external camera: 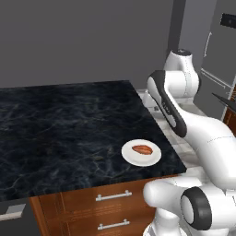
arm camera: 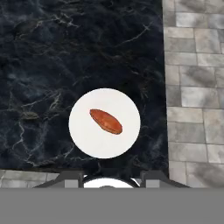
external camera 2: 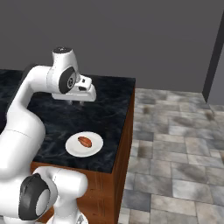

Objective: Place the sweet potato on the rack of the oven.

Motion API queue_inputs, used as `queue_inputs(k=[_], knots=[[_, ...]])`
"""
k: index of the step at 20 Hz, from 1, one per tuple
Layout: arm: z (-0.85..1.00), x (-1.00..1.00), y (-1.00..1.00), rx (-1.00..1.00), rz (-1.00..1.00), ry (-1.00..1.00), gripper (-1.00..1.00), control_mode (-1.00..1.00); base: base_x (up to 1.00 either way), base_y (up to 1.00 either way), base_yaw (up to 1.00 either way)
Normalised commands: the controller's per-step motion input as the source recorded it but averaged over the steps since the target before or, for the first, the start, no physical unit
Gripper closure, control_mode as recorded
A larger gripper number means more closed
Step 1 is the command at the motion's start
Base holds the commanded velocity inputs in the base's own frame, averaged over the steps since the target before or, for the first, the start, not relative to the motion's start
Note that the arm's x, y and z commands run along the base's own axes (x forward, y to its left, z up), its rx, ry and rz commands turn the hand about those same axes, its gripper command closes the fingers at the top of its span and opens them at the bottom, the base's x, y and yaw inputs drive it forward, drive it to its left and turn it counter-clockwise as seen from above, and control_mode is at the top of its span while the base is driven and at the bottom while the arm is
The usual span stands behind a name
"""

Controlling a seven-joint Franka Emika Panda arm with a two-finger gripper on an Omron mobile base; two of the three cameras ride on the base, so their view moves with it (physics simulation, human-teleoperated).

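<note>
Arm base nearest; hand (external camera 2: 77, 103) high over counter (external camera 2: 109, 131), pointing down, fingers apart, empty; sweet potato (arm camera: 106, 121) on plate (arm camera: 83, 131).

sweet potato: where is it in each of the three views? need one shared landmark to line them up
Left base view: the sweet potato lies right of centre, below the middle, near the counter's front right corner.
Right base view: sweet potato lies left of centre, below the middle, below the gripper.
Hand view: sweet potato lies near the centre, set diagonally.
Shared landmark: the round white plate under it, on the black marble counter.
</note>
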Motion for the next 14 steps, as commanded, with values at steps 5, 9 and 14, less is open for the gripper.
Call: queue_inputs(k=[5, 9, 14], knots=[[-0.08, 0.15, 0.14, 0.00, 0.05, 0.00, -1.00, -1.00, 0.00, 0.00, 0.00], [-0.35, 0.00, 0.50, 0.01, 0.27, 0.05, -1.00, -1.00, 0.00, 0.00, 0.00], [-0.55, 0.00, 0.45, -0.09, 0.31, 0.01, -1.00, -1.00, 0.00, 0.00, 0.00]])
